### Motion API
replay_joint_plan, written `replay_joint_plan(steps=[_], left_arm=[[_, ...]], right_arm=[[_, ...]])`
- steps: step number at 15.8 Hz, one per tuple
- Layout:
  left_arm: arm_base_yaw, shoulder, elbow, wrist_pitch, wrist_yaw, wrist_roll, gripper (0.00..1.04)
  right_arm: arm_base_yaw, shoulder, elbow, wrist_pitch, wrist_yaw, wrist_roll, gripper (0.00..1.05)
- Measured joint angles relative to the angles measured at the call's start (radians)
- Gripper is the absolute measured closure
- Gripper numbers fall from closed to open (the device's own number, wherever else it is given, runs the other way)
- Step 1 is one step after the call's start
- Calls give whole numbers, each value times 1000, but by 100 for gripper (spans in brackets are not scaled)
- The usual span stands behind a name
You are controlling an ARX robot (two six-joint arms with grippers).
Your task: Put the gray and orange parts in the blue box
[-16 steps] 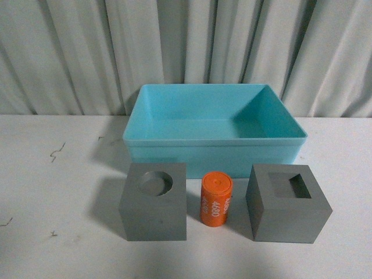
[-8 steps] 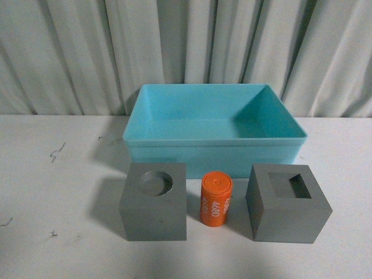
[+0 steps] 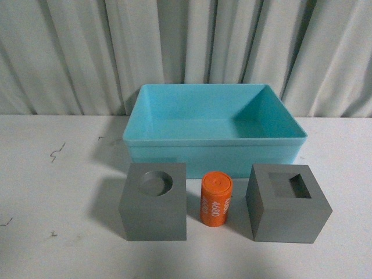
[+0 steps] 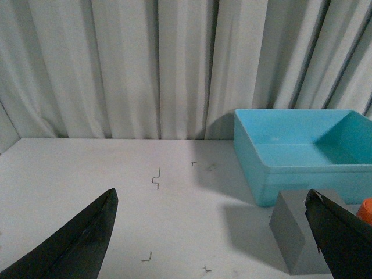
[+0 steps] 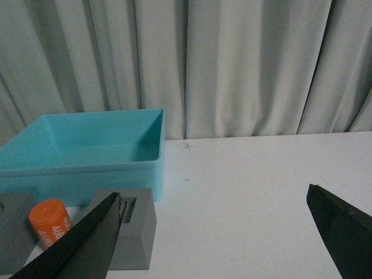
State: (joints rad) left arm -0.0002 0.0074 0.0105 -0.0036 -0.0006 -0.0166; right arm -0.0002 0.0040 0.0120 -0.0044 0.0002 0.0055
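"Which step were you on?"
"The first. The round-recess cube (image 3: 154, 203), orange cylinder (image 3: 215, 200) and square-recess cube (image 3: 288, 206) stood near the blue box (image 3: 215, 154). My left gripper (image 4: 210, 200) and right gripper (image 5: 213, 195) gaped wide, empty."
"Next?"
"Probably reaching down to one cube."

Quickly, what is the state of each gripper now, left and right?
Left gripper: open, holding nothing.
Right gripper: open, holding nothing.
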Motion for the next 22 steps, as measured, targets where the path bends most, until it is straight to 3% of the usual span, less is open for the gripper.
replay_joint_plan(steps=[15,16,17,18,19,21,22], left_arm=[[0,0,0,0,0,0,7],[0,0,0,0,0,1,17],[0,0,0,0,0,0,29],[0,0,0,0,0,0,17],[0,0,0,0,0,0,6],[0,0,0,0,0,1,7],[0,0,0,0,1,1,7]], right_arm=[[0,0,0,0,0,0,8],[0,0,0,0,0,0,20],[0,0,0,0,0,-3,11],[0,0,0,0,0,-3,5],[0,0,0,0,0,-3,7],[-6,7,6,-33,-19,6,6],[-99,157,81,-169,-177,46,6]])
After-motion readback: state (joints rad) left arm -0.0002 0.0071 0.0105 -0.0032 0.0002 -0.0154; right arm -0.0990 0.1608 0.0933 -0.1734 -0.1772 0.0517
